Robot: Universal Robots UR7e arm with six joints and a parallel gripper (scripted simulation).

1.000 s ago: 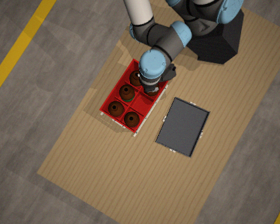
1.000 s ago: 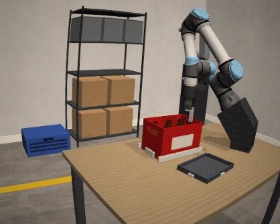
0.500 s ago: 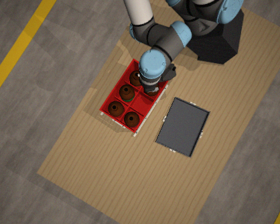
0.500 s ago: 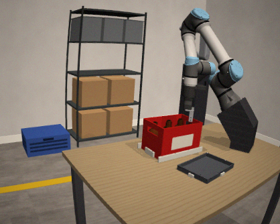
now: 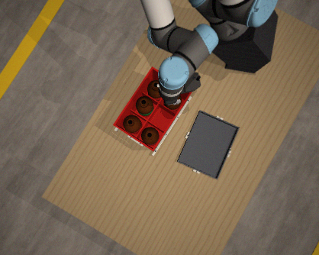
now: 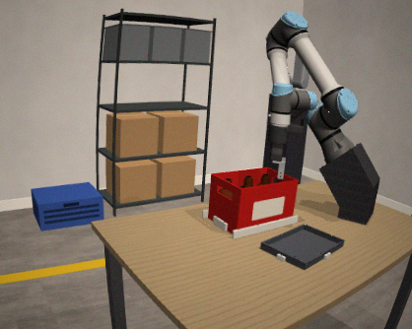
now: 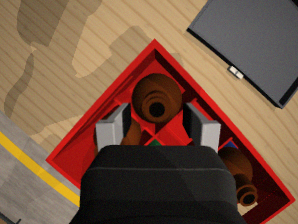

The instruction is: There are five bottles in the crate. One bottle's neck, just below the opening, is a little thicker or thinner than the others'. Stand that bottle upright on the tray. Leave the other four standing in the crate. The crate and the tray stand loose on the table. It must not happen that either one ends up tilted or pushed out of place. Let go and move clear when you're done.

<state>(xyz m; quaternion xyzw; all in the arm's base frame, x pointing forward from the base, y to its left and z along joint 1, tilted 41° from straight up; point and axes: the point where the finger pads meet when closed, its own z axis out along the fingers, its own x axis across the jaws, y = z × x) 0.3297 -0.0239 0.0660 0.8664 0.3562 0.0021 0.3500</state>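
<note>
A red crate [image 5: 154, 108] stands on the table and holds brown bottles in its cells. Several bottles show from above in the top view, one of them at the crate's near corner [image 5: 149, 135]. My gripper [image 7: 156, 113] is open and empty, straddling the neck of one bottle [image 7: 157, 99] at the crate's end nearest the arm. In the top view the wrist [image 5: 174, 85] hides most of that bottle. The side view shows the fingers [image 6: 280, 169] down at the crate's top rim. The dark grey tray [image 5: 208, 143] lies empty beside the crate.
White strips [image 6: 263, 228] edge the crate's base. A metal shelf with cardboard boxes [image 6: 152, 148] and a blue box [image 6: 67, 205] stand behind the table. The arm's black base [image 6: 352, 182] sits at the table's far end.
</note>
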